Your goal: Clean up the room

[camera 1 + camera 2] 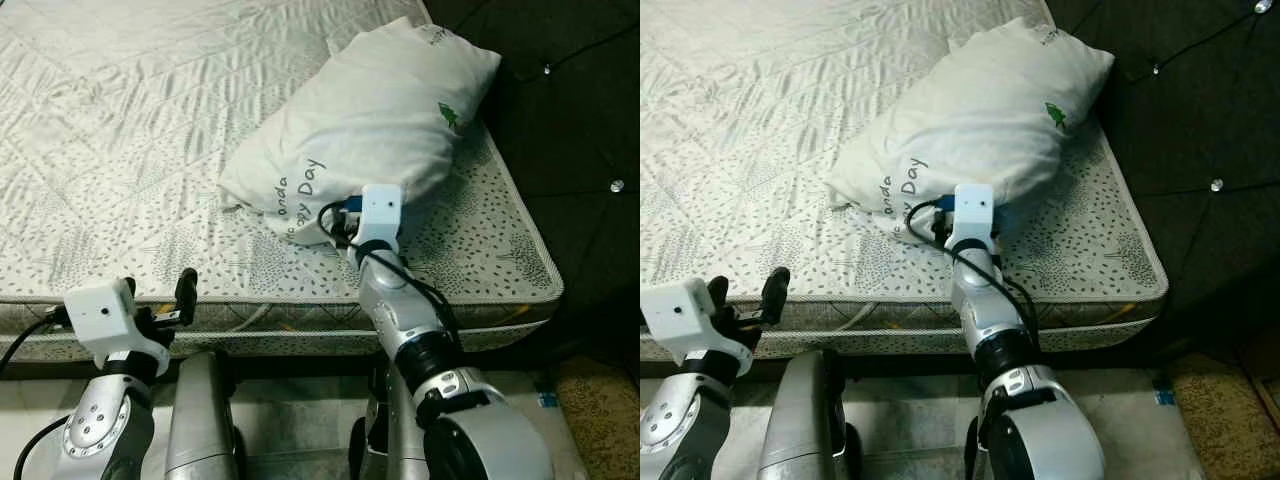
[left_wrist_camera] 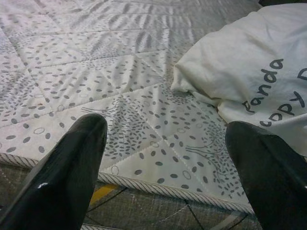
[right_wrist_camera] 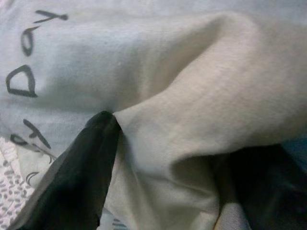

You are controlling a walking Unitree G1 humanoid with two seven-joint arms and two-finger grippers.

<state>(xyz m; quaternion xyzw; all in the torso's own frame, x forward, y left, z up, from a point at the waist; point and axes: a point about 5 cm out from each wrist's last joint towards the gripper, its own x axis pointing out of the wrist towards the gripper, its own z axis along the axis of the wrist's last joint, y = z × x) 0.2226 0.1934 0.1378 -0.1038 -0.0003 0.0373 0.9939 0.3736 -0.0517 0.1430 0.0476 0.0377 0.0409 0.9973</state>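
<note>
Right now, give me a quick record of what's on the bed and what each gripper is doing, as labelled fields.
surface: bare mattress, grey speckled pattern
item: white pillow with black lettering and a small green tree print, lying near the mattress's right corner
right gripper: at the pillow's near edge, fingers closed on a fold of its fabric
left gripper: open, low at the mattress's front edge, holding nothing
pillow contact: resting on the mattress

L gripper [image 2: 168, 167] fingers spread over mattress [image 2: 96, 62] edge; pillow [image 2: 259, 67] w/ lettering beyond.
</note>
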